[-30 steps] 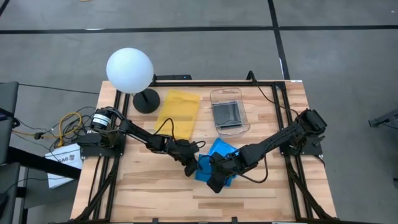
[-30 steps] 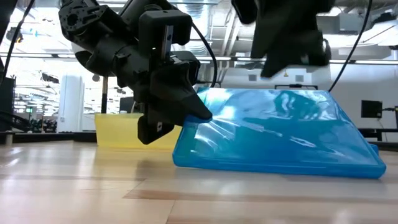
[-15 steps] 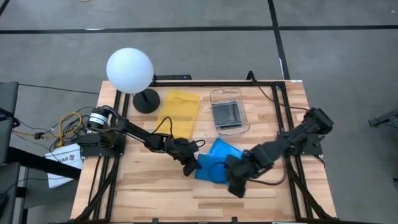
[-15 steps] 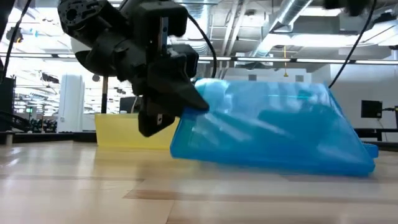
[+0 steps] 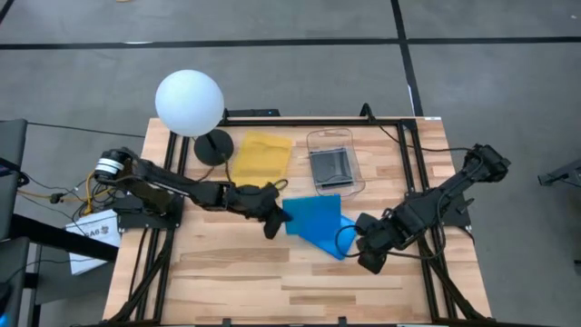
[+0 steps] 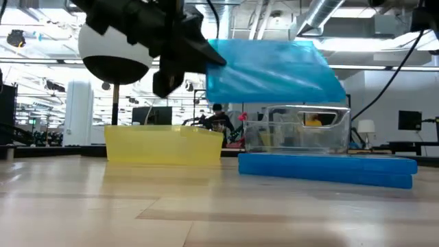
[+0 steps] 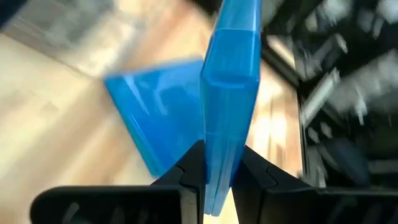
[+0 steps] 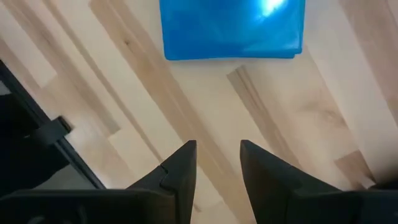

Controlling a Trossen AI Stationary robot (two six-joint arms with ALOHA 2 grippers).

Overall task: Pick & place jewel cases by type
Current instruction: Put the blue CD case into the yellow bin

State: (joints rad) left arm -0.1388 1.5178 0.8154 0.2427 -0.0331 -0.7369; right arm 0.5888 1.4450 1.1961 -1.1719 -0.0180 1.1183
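A blue jewel case [image 6: 274, 68] hangs in the air above the table [image 5: 227, 282], clamped at one edge between the fingers [image 7: 189, 180] of the left gripper [image 5: 272, 218]; the left wrist view shows the case edge-on between those fingers. In the high view this lifted case [image 5: 309, 216] sits near the table's middle, just beside the yellow tray [image 5: 259, 159] and the clear container [image 5: 334, 163]. A second blue jewel case [image 6: 326, 169] lies flat on the wood below and slightly to the side of the lifted one; in the high view only its corner [image 5: 334, 245] shows past the lifted case. The clear container holds a grey jewel case [image 5: 329, 166] lying flat on its bottom. The yellow tray lies between the container and the black base of a white ball lamp [image 5: 189, 103]. The right gripper [image 5: 370, 254] hovers over bare wood near the flat blue case, holding nothing, with its fingers [image 8: 180, 171] spread apart. The right wrist view shows the flat blue case [image 8: 231, 28] ahead of those fingers, not touching them.
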